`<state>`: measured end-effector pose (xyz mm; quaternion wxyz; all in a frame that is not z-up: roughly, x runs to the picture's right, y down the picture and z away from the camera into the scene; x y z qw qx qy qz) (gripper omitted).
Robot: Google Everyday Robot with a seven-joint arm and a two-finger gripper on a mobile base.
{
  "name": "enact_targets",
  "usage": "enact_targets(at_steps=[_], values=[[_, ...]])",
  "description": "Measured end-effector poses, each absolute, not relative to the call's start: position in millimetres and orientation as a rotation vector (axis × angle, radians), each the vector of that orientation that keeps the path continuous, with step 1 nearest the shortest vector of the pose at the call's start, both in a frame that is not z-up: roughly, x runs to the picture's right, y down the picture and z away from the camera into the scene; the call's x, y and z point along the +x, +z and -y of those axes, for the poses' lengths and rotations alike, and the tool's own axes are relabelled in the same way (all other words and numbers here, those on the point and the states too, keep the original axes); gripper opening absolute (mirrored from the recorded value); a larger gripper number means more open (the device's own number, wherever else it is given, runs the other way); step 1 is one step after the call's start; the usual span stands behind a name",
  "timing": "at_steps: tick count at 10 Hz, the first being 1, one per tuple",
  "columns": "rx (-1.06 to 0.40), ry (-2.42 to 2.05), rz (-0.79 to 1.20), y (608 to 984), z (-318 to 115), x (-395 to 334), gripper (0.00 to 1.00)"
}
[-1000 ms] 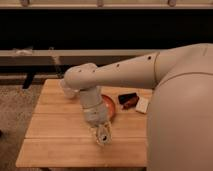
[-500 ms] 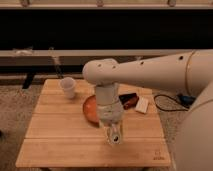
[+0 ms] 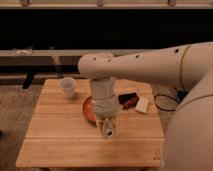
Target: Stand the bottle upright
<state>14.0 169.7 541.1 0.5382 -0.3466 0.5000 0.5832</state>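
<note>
Camera view, left to right: a white cup [image 3: 68,87] stands on the wooden table [image 3: 55,145], then the orange bowl [image 3: 87,111]. Just in front of it my gripper [image 3: 109,128] points down, fingers clamped on the bottle [image 3: 109,133] over the tabletop. A dark object [image 3: 128,99] and a pale block [image 3: 142,105] lie to the right.

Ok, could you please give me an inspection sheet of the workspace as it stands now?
Surface: wooden slatted table.
Job's things: bottle not clearly seen; cannot tell whether the end effector holds it.
Clutter: white cup, orange bowl partly behind the arm, dark object, small white block.
Grippers: end effector shut, pointing down over the table's front middle.
Cables: dark cable on floor, right of table.
Surroundings: carpet, dark wall behind.
</note>
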Motion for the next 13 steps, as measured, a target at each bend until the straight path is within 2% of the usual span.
enact_targets(at_steps=[4, 13], values=[[-0.756, 1.679, -1.238, 554.4, -161.9, 4.9, 0.0], [-0.754, 1.693, -1.24, 554.8, -161.5, 5.2, 0.0]])
